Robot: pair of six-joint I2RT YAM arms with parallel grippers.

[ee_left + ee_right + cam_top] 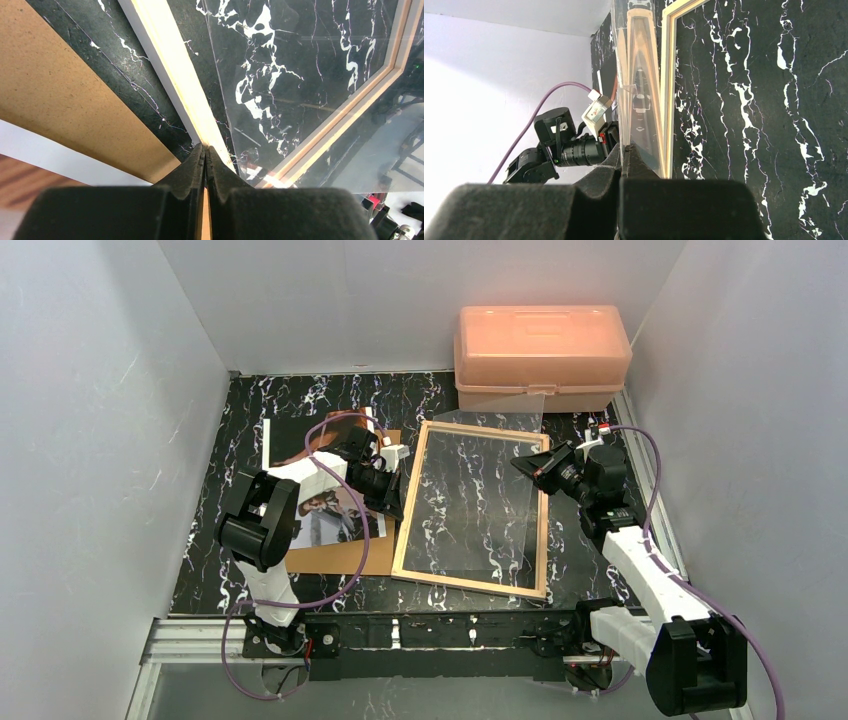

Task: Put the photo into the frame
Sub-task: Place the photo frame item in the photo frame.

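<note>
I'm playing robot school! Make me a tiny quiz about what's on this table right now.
1. True or false: the photo is already inside the frame.
2. What is the right hand pinching? A) the clear sheet B) the photo C) the frame
3. What is the photo lying on?

Key: 1 false; 2 A; 3 the brown board.
</note>
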